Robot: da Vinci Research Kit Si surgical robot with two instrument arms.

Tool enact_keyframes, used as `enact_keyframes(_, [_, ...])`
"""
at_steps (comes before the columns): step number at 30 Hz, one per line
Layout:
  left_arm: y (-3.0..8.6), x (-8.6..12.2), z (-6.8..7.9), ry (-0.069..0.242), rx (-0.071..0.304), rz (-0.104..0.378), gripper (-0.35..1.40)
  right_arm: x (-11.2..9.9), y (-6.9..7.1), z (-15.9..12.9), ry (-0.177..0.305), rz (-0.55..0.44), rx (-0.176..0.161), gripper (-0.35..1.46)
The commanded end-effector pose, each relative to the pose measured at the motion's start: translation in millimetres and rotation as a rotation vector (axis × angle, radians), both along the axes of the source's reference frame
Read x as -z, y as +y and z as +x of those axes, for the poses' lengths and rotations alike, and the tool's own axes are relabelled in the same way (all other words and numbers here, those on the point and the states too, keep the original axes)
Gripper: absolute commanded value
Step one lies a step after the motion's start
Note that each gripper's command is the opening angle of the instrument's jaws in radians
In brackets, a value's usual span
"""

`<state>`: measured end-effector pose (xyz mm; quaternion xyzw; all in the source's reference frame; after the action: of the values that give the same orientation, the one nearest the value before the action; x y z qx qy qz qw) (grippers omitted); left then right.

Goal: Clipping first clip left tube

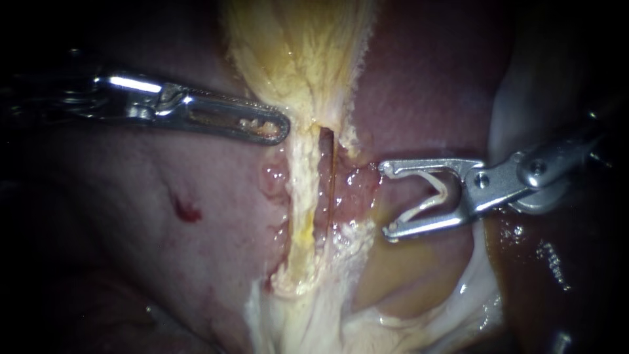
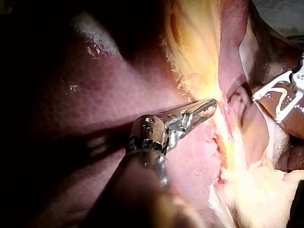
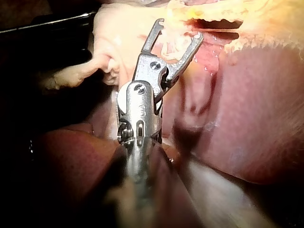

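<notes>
Pale yellow and stringy, the left tube (image 1: 303, 196) ran down from the yellowish gallbladder (image 1: 295, 46) over the dark red liver (image 1: 131, 190), a narrow slit parting it from the pinker right tube (image 1: 335, 190). My left instrument's slim metal end effector (image 1: 282, 128) was clenched on the gallbladder's lower edge, just above that tube. My right instrument's forked end effector (image 1: 386, 200) stood spread, grasping a white V-shaped clip (image 1: 424, 208) between both jaws, just beside the right tube; the left tube lay outside them.
</notes>
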<state>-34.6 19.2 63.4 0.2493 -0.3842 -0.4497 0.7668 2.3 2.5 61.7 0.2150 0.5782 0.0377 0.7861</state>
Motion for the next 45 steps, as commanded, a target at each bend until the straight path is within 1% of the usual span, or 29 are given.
enact_keyframes(1, [0.0, 0.1, 0.1, -0.002, -0.001, 0.000, -0.35, 0.0, 0.0, 0.0, 0.000, 0.000, 0.000, 0.50])
enact_keyframes(4, [0.2, 0.8, 0.8, -0.005, -0.005, 0.004, -0.35, -0.1, 0.0, 0.0, 0.000, 0.000, 0.000, 0.50])
enact_keyframes(7, [0.6, 2.0, 2.0, -0.011, -0.010, 0.011, -0.35, -0.1, 0.0, 0.0, 0.001, 0.001, 0.002, 0.50])
enact_keyframes(11, [1.3, 4.0, 3.5, -0.001, 0.000, 0.011, -0.35, -0.1, 0.0, 0.0, 0.001, 0.001, 0.002, 0.50])
enact_keyframes(13, [1.8, 5.1, 4.1, -0.005, 0.011, 0.009, -0.35, -0.1, 0.0, 0.0, 0.003, 0.002, 0.005, 0.50])
enact_keyframes(15, [2.1, 5.9, 4.4, -0.008, 0.018, 0.010, -0.35, -0.1, 0.0, 0.0, 0.003, 0.002, 0.005, 0.50])
enact_keyframes(18, [2.2, 6.6, 4.5, -0.014, 0.021, 0.011, -0.35, -0.1, 0.1, 0.1, 0.003, 0.002, 0.004, 0.50])
enact_keyframes(24, [2.1, 6.7, 4.7, -0.013, 0.023, 0.009, -0.35, -0.1, 0.0, 0.3, 0.002, 0.002, 0.004, 0.50])
enact_keyframes(27, [2.1, 6.6, 4.8, -0.013, 0.022, 0.009, -0.35, -0.3, -0.3, 1.0, 0.004, 0.001, 0.008, 0.50])
enact_keyframes(33, [2.1, 6.1, 4.9, -0.011, 0.024, 0.006, -0.35, -1.1, -1.7, 3.5, 0.008, 0.014, 0.021, 0.50])
enact_keyframes(36, [2.1, 6.0, 4.9, -0.011, 0.024, 0.006, -0.35, -1.4, -2.2, 4.7, -0.001, 0.032, 0.020, 0.50])
enact_keyframes(38, [2.1, 6.0, 4.9, -0.011, 0.024, 0.006, -0.35, -1.6, -2.4, 5.5, 0.001, 0.039, 0.025, 0.50])
enact_keyframes(45, [2.1, 5.9, 4.9, -0.010, 0.024, 0.006, -0.35, -2.2, -2.7, 7.5, -0.005, 0.059, 0.023, 0.50])
